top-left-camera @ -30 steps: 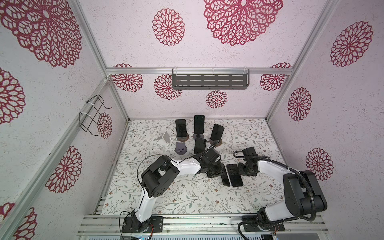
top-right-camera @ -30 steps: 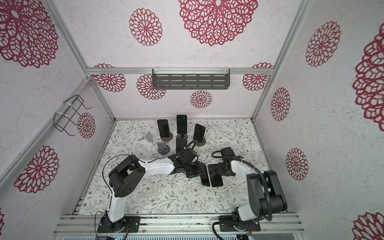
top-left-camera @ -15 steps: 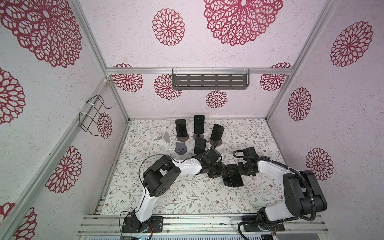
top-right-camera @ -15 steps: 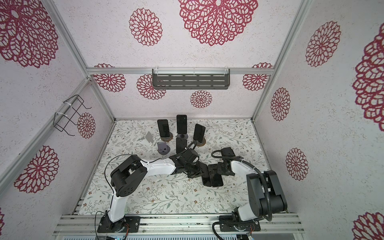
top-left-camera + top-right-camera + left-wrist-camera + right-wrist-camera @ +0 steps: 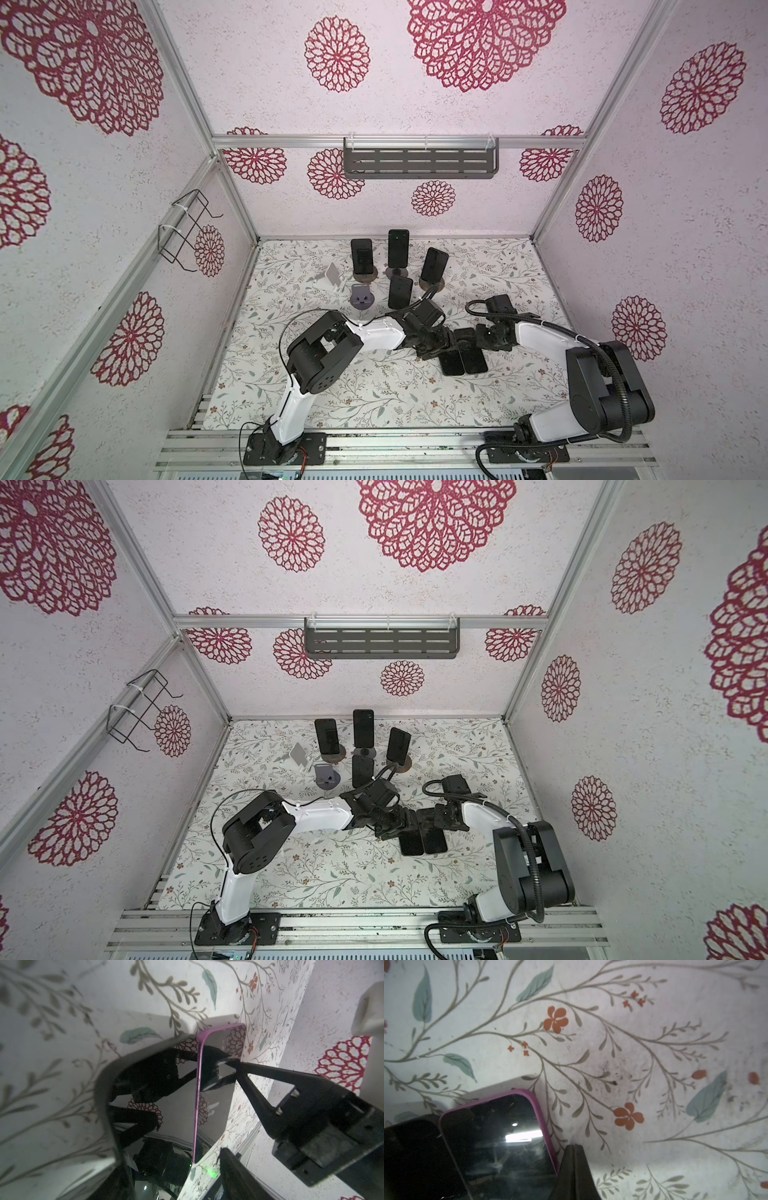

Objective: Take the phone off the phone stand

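Pale walls (image 5: 415,108) show big red flowers (image 5: 486,37). A dark grey slotted metal shelf (image 5: 419,163) hangs far behind the left claw (image 5: 437,345).

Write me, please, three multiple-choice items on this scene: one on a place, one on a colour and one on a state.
1. How do the two flat phones lie?
A. Stacked one on the other
B. Leaning on the back wall
C. Side by side on the table

2. What colour is the case on the neighbouring phone beside the right gripper?
A. Purple
B. Green
C. Yellow

3. How do the right gripper's fingers stand?
A. Wide open
B. Shut, with nothing between them
C. Shut on a phone

Key:
1 C: both top views show them flat, next to each other.
2 A: the right wrist view shows a purple rim.
3 B: there the fingers meet beside the phone's edge, gripping nothing.
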Motion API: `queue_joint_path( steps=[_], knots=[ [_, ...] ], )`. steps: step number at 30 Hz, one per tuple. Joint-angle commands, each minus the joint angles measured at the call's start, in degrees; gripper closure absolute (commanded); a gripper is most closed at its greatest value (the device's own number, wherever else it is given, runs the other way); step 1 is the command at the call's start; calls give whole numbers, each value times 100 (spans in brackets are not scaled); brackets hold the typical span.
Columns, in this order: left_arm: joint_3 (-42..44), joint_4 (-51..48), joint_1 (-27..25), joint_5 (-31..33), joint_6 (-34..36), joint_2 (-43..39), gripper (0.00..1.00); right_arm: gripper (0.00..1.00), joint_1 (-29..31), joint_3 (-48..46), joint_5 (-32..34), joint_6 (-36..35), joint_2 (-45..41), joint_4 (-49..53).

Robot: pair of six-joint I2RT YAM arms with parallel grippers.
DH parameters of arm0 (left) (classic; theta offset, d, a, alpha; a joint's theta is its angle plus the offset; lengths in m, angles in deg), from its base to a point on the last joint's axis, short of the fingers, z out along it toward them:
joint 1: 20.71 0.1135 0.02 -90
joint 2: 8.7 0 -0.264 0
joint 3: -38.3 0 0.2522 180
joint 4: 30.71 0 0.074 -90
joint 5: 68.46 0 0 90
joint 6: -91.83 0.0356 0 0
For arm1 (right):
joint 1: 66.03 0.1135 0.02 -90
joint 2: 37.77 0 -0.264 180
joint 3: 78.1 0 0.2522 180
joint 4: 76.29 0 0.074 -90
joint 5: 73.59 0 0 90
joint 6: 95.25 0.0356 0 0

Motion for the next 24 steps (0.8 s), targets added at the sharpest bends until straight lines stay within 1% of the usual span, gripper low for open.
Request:
queue_joint_path(
  steps=[1,5,7,12,18,24],
  knots=[
    [-86,-614,-41,79,295,-14,30,97,-22,-129,-125,104,35,182],
    [-207,-865,-14,-89,500,49,19,97,-24,-101,-151,113,61,190],
    [-230,-961,-8,-100,565,37,16,97,-23,-109,-143,122,44,196],
    [-238,-981,-5,-24,596,-31,12,97,-21,-93,-145,123,61,200],
    [-173,-1024,4,71,656,-188,8,97,-46,-27,16,175,-12,327],
    [-63,-804,22,98,659,-302,3,95,-108,-9,-172,122,-284,285]
  ],
)
